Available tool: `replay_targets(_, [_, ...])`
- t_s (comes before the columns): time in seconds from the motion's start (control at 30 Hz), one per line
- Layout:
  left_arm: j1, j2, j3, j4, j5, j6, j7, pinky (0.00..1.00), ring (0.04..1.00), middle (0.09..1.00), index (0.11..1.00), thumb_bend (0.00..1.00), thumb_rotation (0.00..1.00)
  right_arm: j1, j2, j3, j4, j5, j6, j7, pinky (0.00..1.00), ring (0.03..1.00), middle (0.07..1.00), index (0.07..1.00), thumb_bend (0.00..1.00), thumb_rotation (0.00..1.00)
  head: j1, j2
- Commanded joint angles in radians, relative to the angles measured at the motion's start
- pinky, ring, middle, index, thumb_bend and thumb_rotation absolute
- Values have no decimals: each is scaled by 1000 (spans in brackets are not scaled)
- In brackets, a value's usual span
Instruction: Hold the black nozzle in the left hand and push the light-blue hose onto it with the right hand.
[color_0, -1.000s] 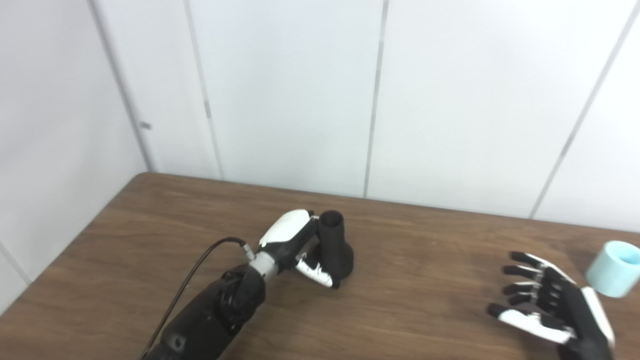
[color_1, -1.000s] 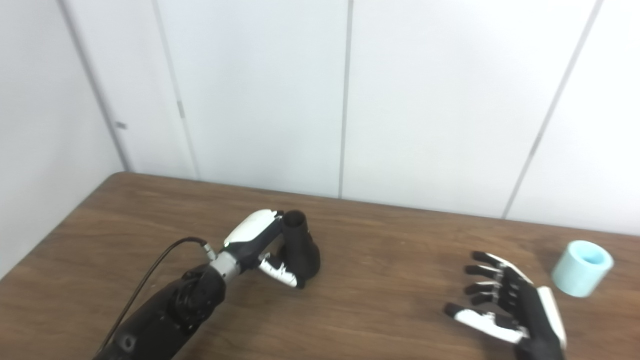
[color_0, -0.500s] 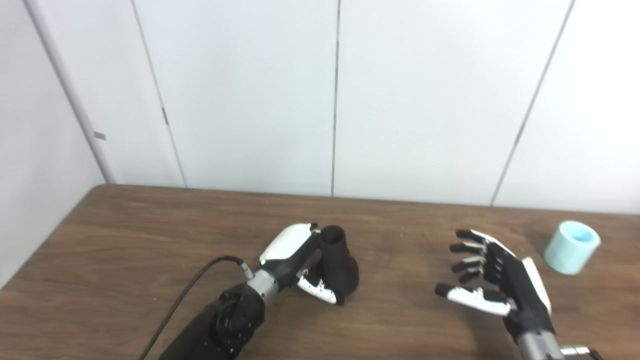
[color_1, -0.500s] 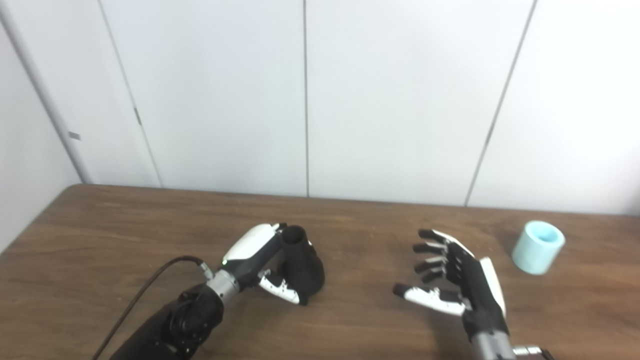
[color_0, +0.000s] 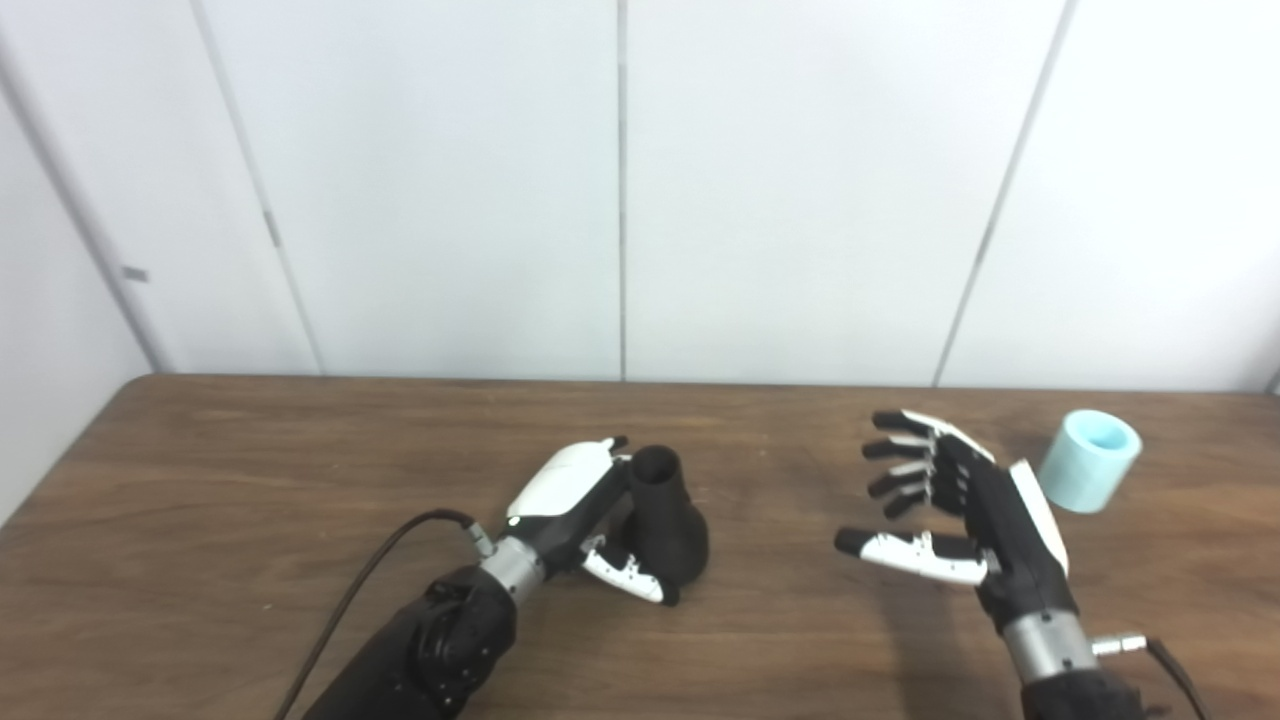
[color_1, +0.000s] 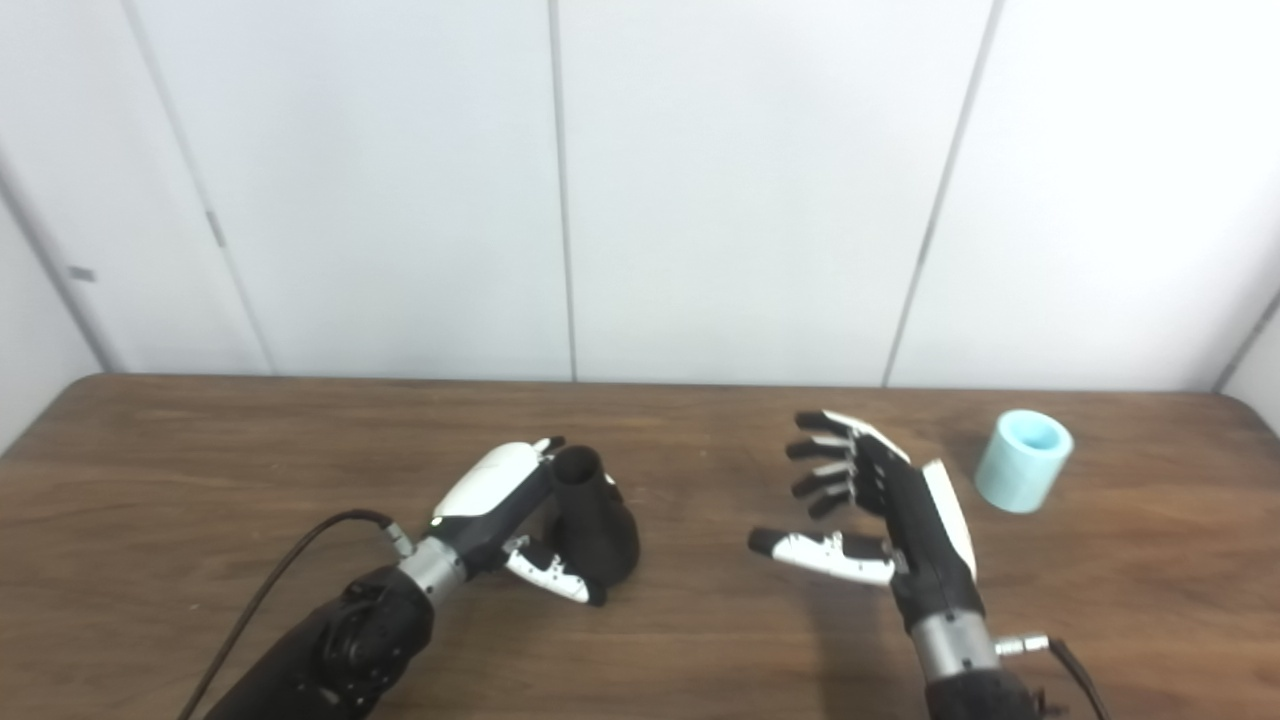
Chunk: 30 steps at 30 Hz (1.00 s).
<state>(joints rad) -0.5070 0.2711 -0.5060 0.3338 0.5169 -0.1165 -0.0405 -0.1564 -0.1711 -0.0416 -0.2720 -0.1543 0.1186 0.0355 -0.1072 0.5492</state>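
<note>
Black flared plastic nozzle (color_0: 665, 525) upright on brown wooden table (color_0: 250, 470), narrow mouth up, wide base down. Wrapped by left hand (color_0: 585, 510): white-backed palm against the nozzle's left side, fingers closed round the neck, thumb (color_0: 625, 577) curled across the base. Not lifted, only steadied on the wood.

Short light-blue hose piece (color_0: 1088, 459), a stubby cylinder with its open end up, standing well right of the nozzle, near the table's far edge. Not held.

Right hand (color_0: 965, 515) between nozzle and hose, empty, fingers spread and pointing toward the nozzle, thumb out. Back of the hand turned to the hose, just beside it.

Step in hand, by judgement: fetching the hose. Best done by turning the right palm round to face the cylinder, closing on its curved wall rather than over the open end, leaving the bore free. Meanwhile keep the nozzle firm and its mouth exposed above the left fingers. Risk: a nudge from the knuckles tipping the hose over toward the right of the nozzle.
</note>
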Motion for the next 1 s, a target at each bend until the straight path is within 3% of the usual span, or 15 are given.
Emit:
replay_targets(0.0, [49, -28, -73, 58, 59, -2, -75, 1000, 604, 479, 491, 525, 0, -52, -50, -21, -61, -15, 18, 13, 427, 543, 666, 745, 640, 138, -27, -4])
replay_targets(0.13, [53, -24, -78, 68, 65, -13, -68, 1000, 604, 488, 485, 525, 0, -101, -189, -53, -112, -55, 79, 64, 477, 588, 705, 761, 682, 164, -82, -13])
replay_targets(0.27, [55, -11, -81, 83, 68, -29, -63, 1000, 606, 492, 482, 525, 0, -164, -316, -68, -144, -97, 162, 120, 461, 623, 753, 770, 760, 194, -136, -24])
replay_targets(0.4, [57, 12, -78, 99, 67, -53, -62, 1000, 607, 492, 483, 525, 0, -264, -466, -49, -166, -206, 325, 229, 512, 697, 803, 782, 817, 182, -237, -60])
replay_targets(0.53, [60, 29, -73, 115, 62, -76, -59, 1000, 608, 491, 483, 525, 0, -344, -519, -65, -112, -364, 351, 401, 589, 766, 868, 807, 852, 156, -296, -86])
replay_targets(0.7, [61, 43, -65, 145, 58, -97, -51, 1000, 612, 493, 481, 525, 0, -407, -542, -72, -39, -512, 351, 548, 665, 820, 900, 832, 855, 137, -350, -110])
replay_targets(0.9, [56, 50, -61, 167, 47, -113, -58, 1000, 615, 472, 495, 525, 0, -447, -563, -45, 31, -601, 351, 617, 698, 856, 932, 848, 965, 184, -359, -114])
replay_targets(0.97, [53, 53, -62, 170, 42, -113, -66, 1000, 616, 471, 495, 525, 0, -470, -579, -13, 101, -624, 350, 618, 691, 871, 934, 850, 981, 210, -357, -113])
